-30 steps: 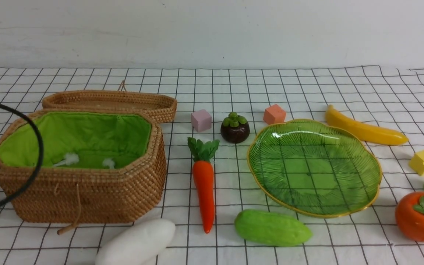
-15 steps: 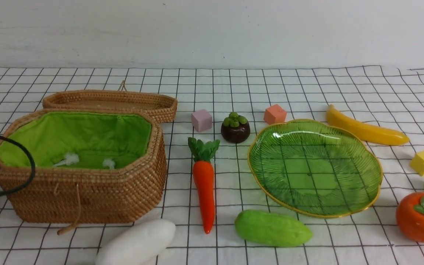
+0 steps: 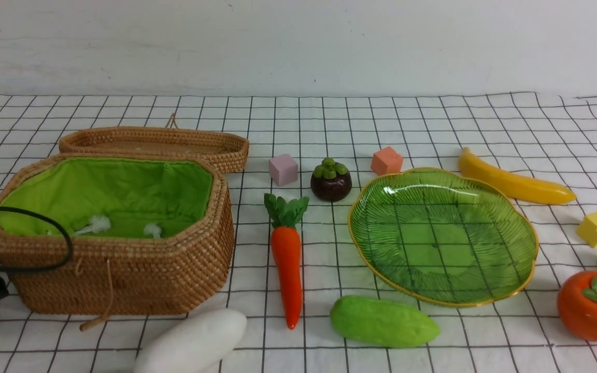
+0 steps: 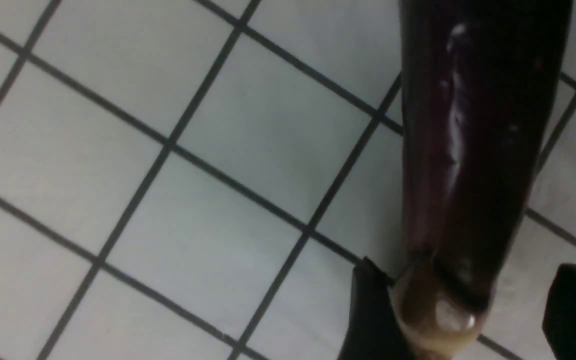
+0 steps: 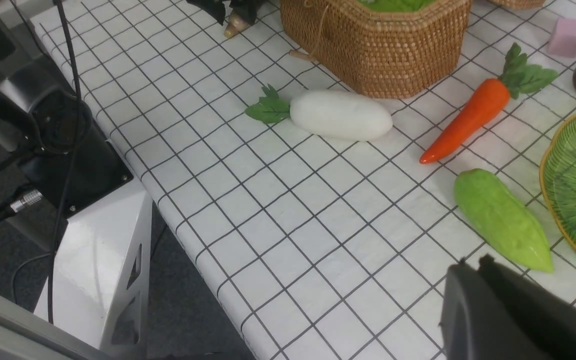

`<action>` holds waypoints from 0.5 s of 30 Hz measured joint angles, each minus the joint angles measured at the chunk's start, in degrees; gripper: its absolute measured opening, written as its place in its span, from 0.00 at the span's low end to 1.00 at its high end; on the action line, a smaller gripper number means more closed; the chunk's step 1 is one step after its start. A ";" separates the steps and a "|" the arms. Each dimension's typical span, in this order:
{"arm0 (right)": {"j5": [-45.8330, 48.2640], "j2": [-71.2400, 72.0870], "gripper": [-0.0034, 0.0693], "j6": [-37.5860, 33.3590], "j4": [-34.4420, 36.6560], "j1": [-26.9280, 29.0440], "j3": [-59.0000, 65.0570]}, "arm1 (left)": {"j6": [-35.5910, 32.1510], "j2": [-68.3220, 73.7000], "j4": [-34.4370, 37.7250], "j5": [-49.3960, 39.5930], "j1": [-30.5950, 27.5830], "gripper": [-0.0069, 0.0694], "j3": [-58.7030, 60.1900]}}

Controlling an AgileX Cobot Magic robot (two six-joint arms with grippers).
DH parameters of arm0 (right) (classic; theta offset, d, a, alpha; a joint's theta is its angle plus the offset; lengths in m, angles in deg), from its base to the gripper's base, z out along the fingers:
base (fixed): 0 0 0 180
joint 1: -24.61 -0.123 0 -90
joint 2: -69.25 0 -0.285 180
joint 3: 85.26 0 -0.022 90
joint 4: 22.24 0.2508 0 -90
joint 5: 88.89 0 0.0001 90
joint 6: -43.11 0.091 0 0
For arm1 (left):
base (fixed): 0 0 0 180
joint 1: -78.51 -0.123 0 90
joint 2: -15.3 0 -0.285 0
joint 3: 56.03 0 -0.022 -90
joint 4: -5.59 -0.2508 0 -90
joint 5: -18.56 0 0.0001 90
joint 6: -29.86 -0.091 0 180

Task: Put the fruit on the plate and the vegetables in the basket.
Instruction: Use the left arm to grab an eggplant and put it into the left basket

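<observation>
1. As far as I can judge, nothing is sorted yet: all three fruits and all four vegetables lie outside their containers.
2. The plate [image 3: 441, 235] sits right of centre on the surface [image 3: 433, 119] and holds nothing.
3. The basket [image 3: 122, 274] stands open on the left. On its green lining I see only two small white tufts [image 3: 99, 224], and no vegetable. Its lid [image 3: 158, 142] lies just behind it.
4. Fruit left to move:
   - The banana [image 3: 513, 181] is just beyond the plate's far right rim.
   - The mangosteen [image 3: 331, 181] is near the plate's far left rim.
   - The persimmon [image 3: 591, 305] is at the near right.
5. Vegetables left to move:
   - The carrot [image 3: 288, 269] is between basket and plate.
   - The cucumber [image 3: 384, 321] is just in front of the plate.
   - The radish [image 3: 192, 342] is in front of the basket.
   - The eggplant [image 4: 473, 125] is on the surface at the basket's left.
6. My left hand [image 4: 467, 265] is spread around the eggplant's stem end. One finger touches it and the other stands clear, so I judge the grip is not yet made.
7. My right hand [image 5: 483, 280] hovers high above the surface. It is almost closed.
8. The eggplant looks to be my first item, which leaves six more after it.
</observation>
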State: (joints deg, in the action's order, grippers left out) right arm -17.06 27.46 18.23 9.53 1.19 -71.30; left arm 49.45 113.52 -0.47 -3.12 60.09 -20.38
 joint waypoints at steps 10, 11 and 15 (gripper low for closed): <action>-1.97 0.00 0.12 0.00 0.37 -0.23 0.00 | 0.08 1.75 -3.63 1.25 0.00 0.42 -0.13; -2.03 0.00 0.12 0.00 0.37 -0.23 0.00 | 0.07 1.75 -3.63 1.25 0.00 0.42 -0.13; -3.01 0.00 0.12 0.00 0.39 -0.23 0.00 | 2.91 0.70 -4.11 -2.10 0.00 0.42 -0.18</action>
State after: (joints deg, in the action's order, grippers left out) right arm -20.07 27.46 18.23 9.91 0.95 -71.30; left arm 52.36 114.22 -4.58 -5.22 60.09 -20.55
